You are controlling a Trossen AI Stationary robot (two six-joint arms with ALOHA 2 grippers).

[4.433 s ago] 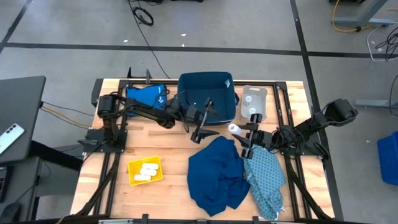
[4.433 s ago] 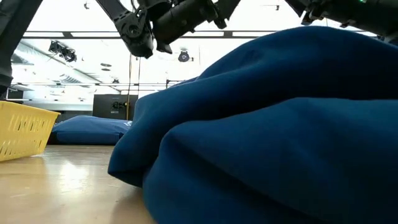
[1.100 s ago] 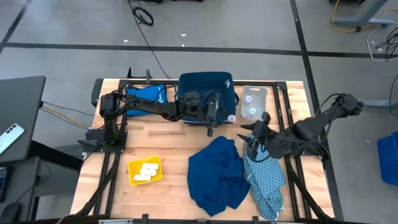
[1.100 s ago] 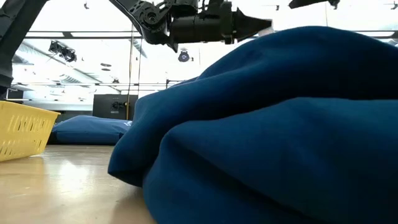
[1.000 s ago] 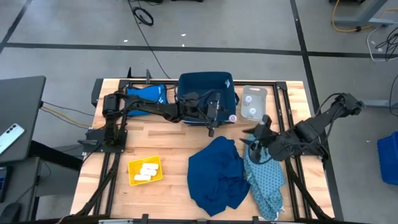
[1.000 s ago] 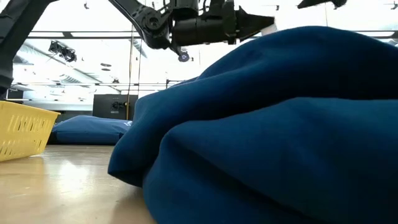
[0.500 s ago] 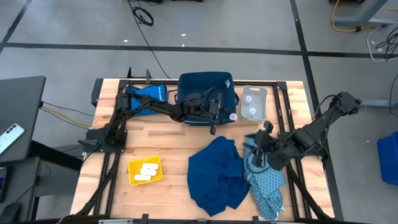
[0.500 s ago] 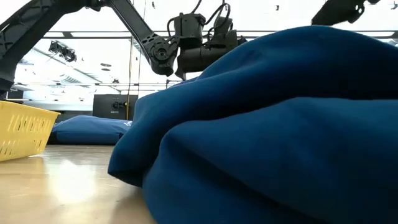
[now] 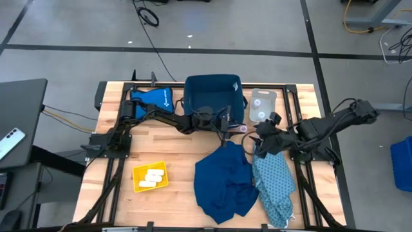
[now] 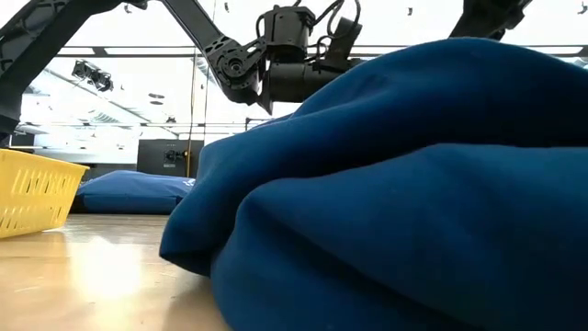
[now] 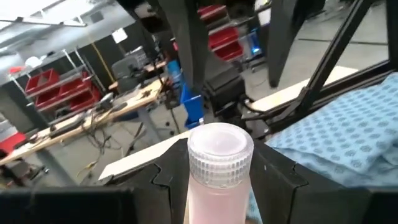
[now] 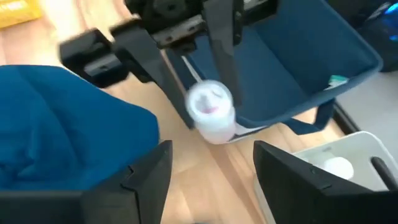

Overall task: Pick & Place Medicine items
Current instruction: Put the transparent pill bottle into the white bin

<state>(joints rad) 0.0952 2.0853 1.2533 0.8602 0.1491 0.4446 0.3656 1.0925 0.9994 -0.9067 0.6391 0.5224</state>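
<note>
Between the fingers of the left gripper [image 9: 239,128], a small whitish bottle [image 9: 241,128] with a ribbed white cap is clamped, held above the wooden table [image 9: 167,148] just in front of the dark blue bin [image 9: 214,96] and beside the upper edge of the dark blue cloth [image 9: 223,177]. The left wrist view shows the bottle [image 11: 219,163] upright between the two dark fingers [image 11: 170,180]. The right gripper [image 9: 252,145] hangs near it with its fingers spread apart and empty, over the pale patterned cloth [image 9: 273,183]; its wrist view looks at the bottle [image 12: 211,111] and the bin behind it.

Near the table's front left corner stands a yellow tray [image 9: 150,176] holding cream-white oblong packs [image 9: 152,178]. At the back right, a clear container [image 9: 262,106] holds round whitish bottles. A flat blue pouch [image 9: 150,100] lies at the back left.

Around the table lies a grey concrete floor [image 9: 77,32] marked with dark lines. The low view is largely filled by the dark blue cloth [image 10: 413,202], with a workshop behind.
</note>
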